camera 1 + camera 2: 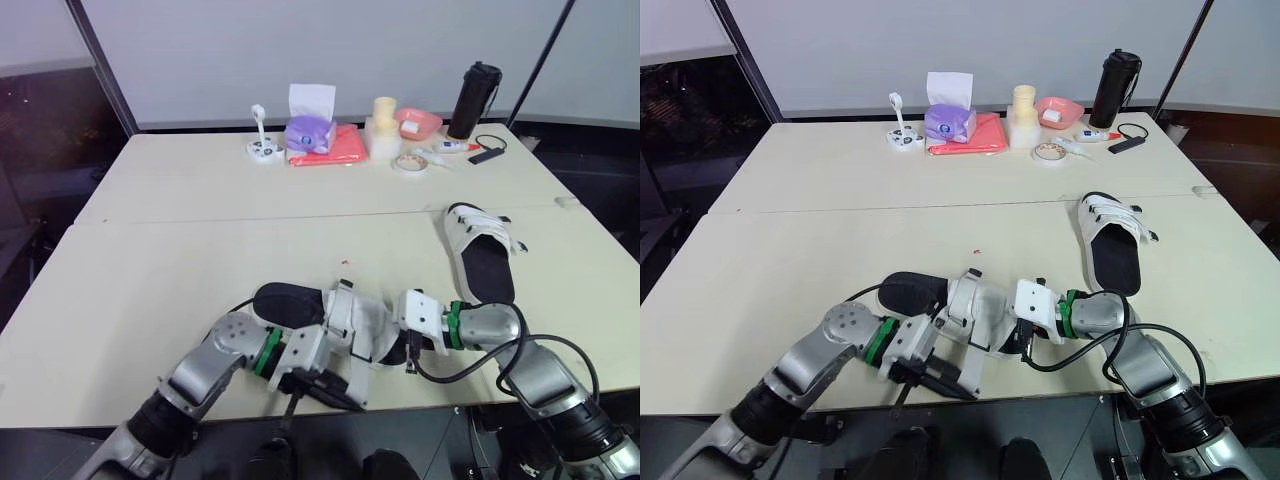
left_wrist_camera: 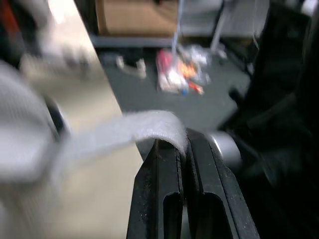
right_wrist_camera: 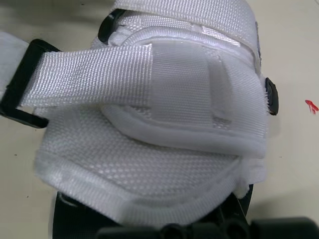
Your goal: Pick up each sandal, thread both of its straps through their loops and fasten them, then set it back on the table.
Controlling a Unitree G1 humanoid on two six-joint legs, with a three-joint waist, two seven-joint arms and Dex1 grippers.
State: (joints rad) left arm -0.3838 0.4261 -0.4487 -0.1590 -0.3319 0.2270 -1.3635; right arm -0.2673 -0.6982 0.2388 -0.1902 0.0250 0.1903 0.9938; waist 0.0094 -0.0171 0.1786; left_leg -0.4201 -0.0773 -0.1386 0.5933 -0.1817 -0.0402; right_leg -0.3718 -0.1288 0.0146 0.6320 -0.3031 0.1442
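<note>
Strap pinched tight in left claw — second sandal lies apart; right claw's grip unclear.

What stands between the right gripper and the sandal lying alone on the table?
Nothing visible: bare table separates the right gripper from the far sandal. The gripper is at the near sandal, whose strap the left gripper pinches.

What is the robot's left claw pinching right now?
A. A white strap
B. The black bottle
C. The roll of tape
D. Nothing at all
A: the left wrist view shows the left claw shut on the end of a white strap of the near sandal.
</note>
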